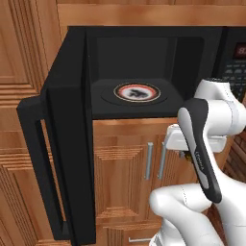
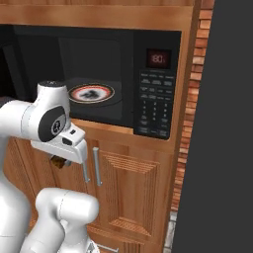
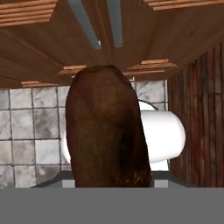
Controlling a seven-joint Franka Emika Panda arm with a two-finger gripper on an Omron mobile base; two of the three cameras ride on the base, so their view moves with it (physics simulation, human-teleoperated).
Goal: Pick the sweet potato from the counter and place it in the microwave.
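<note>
Nearest, in the hand view, the sweet potato (image 3: 107,129) rises large and dark reddish-brown from six o'clock toward the centre, clamped in the closed gripper, with grey floor tiles (image 3: 30,131) behind it at nine o'clock. In the right base view the gripper (image 2: 59,160) hangs under the white hand at about eight o'clock, a brown bit of the potato showing beneath it, in front of the wooden cabinet doors (image 2: 128,183). Beyond and above, the microwave (image 1: 144,57) stands open, its door (image 1: 62,158) swung out toward nine o'clock. Inside, the red-ringed plate (image 1: 137,92) sits at about twelve o'clock. Its keypad (image 2: 154,104) lies at two o'clock in the right base view.
</note>
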